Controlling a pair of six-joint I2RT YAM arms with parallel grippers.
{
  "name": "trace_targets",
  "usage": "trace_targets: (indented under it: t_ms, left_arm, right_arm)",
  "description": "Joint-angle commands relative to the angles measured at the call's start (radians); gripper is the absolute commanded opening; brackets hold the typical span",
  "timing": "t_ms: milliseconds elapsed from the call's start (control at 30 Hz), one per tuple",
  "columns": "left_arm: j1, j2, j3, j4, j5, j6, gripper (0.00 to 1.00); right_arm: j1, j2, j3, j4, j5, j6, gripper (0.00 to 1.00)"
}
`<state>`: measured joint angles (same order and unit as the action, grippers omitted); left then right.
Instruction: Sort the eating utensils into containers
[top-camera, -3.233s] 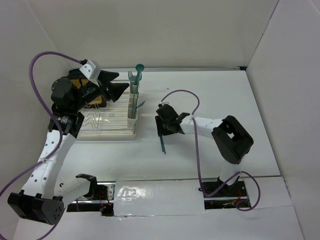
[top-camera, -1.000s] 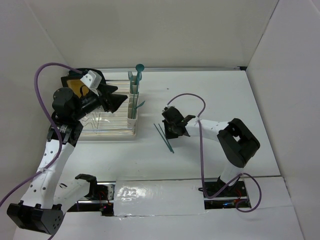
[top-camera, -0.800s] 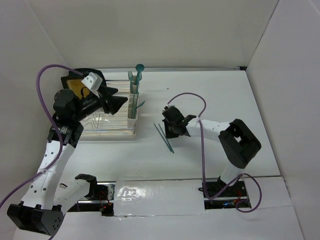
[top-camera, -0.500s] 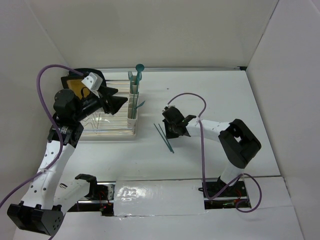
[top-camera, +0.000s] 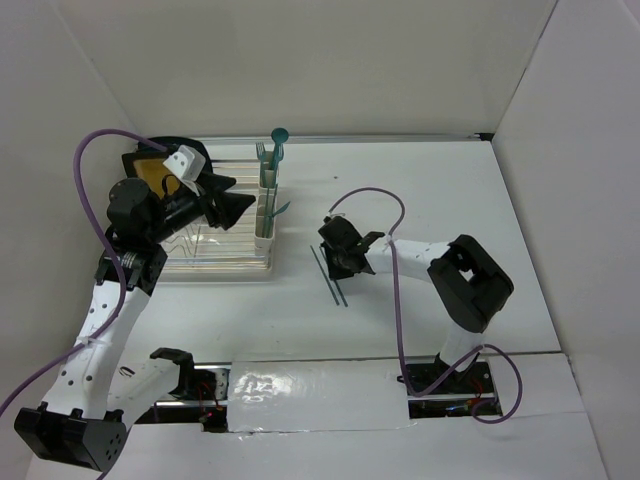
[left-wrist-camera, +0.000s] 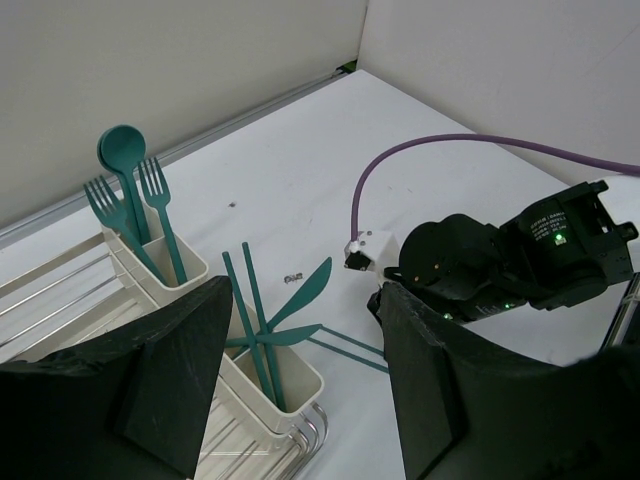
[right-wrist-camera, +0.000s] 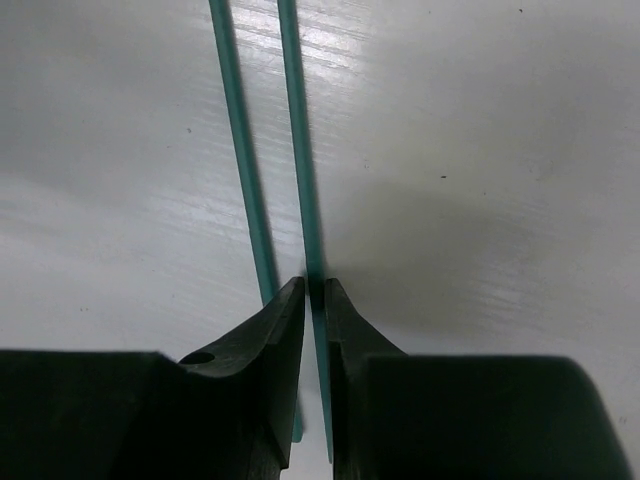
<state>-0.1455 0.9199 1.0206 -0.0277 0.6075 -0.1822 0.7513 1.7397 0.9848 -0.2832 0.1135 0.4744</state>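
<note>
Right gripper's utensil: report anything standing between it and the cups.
One thing does: a second utensil. Otherwise only bare table lies between the utensil pinched in the right gripper and the cups. The second utensil lies flat beside it, across the path.

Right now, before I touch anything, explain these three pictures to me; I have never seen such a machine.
A left arm and a right arm are bolted at a white table's near edge. One camera looks down from above, and one rides on each wrist. The left gripper hangs open above a wire dish rack, next to cream cups holding teal forks, a spoon and knives. The right gripper, down at the table, is closed on one thin teal handle. A second handle lies beside it.
</note>
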Motion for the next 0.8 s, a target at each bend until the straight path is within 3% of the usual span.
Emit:
trace_targets:
  t_ms: [0, 200, 367, 500, 600, 700, 733, 767]
  left_arm:
    - [0.004, -0.013, 0.001, 0.005, 0.002, 0.021, 0.73]
    - [0.003, -0.018, -0.008, 0.003, -0.003, 0.021, 0.73]
    - [0.006, -0.007, 0.001, -0.006, 0.002, 0.036, 0.73]
    - [0.004, -0.001, 0.018, -0.023, 0.017, 0.052, 0.73]
    - [0.003, 0.002, 0.013, -0.029, 0.024, 0.055, 0.73]
    - [0.004, 0.002, 0.015, -0.032, 0.031, 0.056, 0.73]
    - [0.003, 0.002, 0.016, -0.034, 0.032, 0.058, 0.73]
    - [0.004, 0.004, 0.019, -0.037, 0.035, 0.059, 0.73]
  right_arm:
    - [0.014, 0.049, 0.002, -0.059, 0.034, -0.014, 0.22]
    - [0.014, 0.04, 0.002, -0.057, 0.043, -0.017, 0.24]
    - [0.016, 0.109, 0.012, -0.08, 0.052, -0.019, 0.19]
    - [0.014, 0.109, 0.002, -0.09, 0.052, -0.02, 0.3]
    - [0.011, 0.103, -0.009, -0.09, 0.052, -0.023, 0.3]
    - [0.01, 0.116, -0.02, -0.079, 0.022, -0.031, 0.17]
    - [0.011, 0.118, -0.032, -0.068, 0.012, -0.039, 0.05]
    - [0.01, 0.116, -0.032, -0.068, 0.0, -0.037, 0.02]
